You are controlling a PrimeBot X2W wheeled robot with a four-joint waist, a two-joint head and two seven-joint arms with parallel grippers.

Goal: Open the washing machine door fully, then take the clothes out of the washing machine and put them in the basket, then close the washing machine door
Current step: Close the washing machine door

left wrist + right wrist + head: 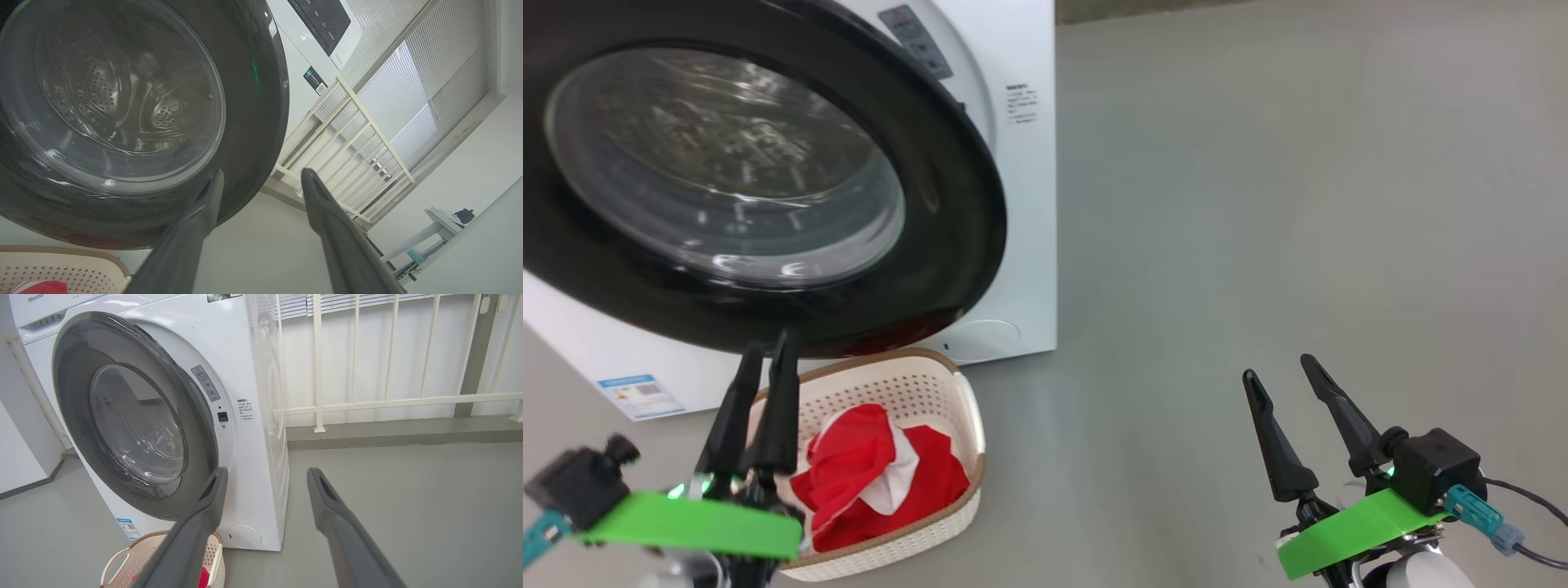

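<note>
left tool (769, 343) low at the near left, its two dark fingers spread apart with nothing between them, tips aimed up at the glossy black rim of the washing machine door (727, 163). right tool (1279, 367) off to the right over the bare grey floor (1258, 204), fingers spread wide too, gripping nothing. the door lies across the front of the white washing machine (1029, 245); the steel drum shows through the glass, and whether it's latched i can't tell. on the floor, just in front of the machine under the door's lower edge, the basket (968, 408) holds the clothes (874, 474), red with a white patch, bunched inside.
</note>
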